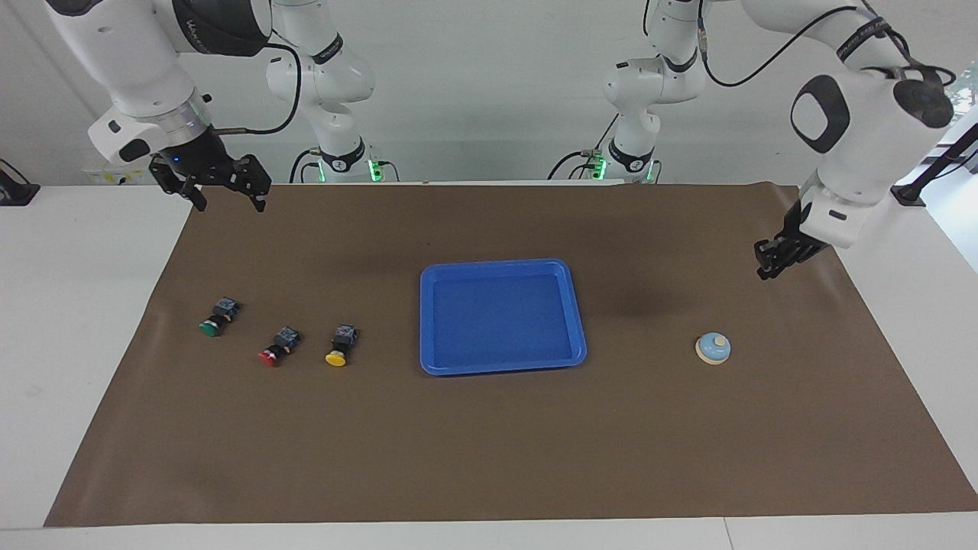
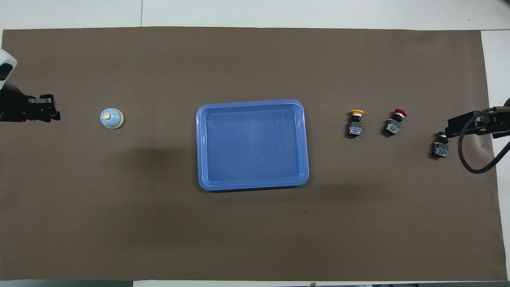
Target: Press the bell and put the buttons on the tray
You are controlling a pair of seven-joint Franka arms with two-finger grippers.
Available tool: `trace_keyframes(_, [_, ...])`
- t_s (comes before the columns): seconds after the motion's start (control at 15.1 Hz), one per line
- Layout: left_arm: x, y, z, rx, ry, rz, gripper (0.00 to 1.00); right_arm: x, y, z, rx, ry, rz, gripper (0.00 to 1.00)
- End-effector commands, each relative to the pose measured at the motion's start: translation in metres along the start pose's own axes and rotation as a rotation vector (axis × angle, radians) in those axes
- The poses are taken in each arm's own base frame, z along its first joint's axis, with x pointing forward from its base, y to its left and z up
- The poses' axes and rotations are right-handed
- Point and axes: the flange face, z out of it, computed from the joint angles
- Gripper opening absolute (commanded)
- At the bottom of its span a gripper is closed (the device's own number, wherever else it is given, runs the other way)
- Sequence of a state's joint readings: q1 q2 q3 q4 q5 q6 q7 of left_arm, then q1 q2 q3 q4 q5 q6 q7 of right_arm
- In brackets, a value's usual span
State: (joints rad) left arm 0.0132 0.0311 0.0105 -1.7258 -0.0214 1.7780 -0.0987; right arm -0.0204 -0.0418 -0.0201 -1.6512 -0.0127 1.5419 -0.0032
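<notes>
My left gripper (image 1: 766, 263) hangs over the mat, jaw state unclear, well off the small light-blue dome bell (image 1: 713, 347), so next my spread right gripper (image 1: 226, 191) must reach the yellow-capped button (image 1: 340, 345) beside the empty bright-blue plastic tray (image 1: 579, 321).

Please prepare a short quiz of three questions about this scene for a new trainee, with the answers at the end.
1. True or false: a button already lies in the tray.
2. Which button lies closest to the tray? A) green button B) red button C) yellow button
3. Fill in: the left gripper is raised, apart from the ____, while the right gripper waits, open, above the mat's edge.

Key: 1 false; 2 C; 3 bell.
</notes>
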Motion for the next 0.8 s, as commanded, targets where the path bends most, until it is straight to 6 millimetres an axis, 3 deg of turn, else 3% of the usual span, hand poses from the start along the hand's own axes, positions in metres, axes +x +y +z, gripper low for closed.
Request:
trace_keyframes(0.0, [-0.031, -0.002, -0.039, -0.009, -0.001, -0.004, 1.0, -0.003, 0.004, -0.002, 0.018, 0.002, -0.015, 1.0])
trace_keyframes(0.13, [-0.052, -0.003, -0.061, -0.007, -0.02, -0.006, 1.0, -0.004, 0.003, -0.001, 0.018, -0.003, -0.015, 1.0])
trace_keyframes(0.33, [-0.075, 0.001, -0.073, -0.007, -0.035, 0.001, 1.0, -0.005, 0.002, -0.002, 0.018, -0.009, -0.016, 1.0])
trace_keyframes(0.46, [-0.073, 0.002, -0.075, -0.012, -0.031, 0.004, 1.0, -0.006, 0.0, -0.002, 0.018, -0.009, -0.019, 1.0])
trace_keyframes(0.73, [-0.06, 0.008, -0.069, -0.007, -0.07, 0.017, 1.0, -0.007, -0.015, 0.018, 0.015, 0.015, 0.01, 1.0])
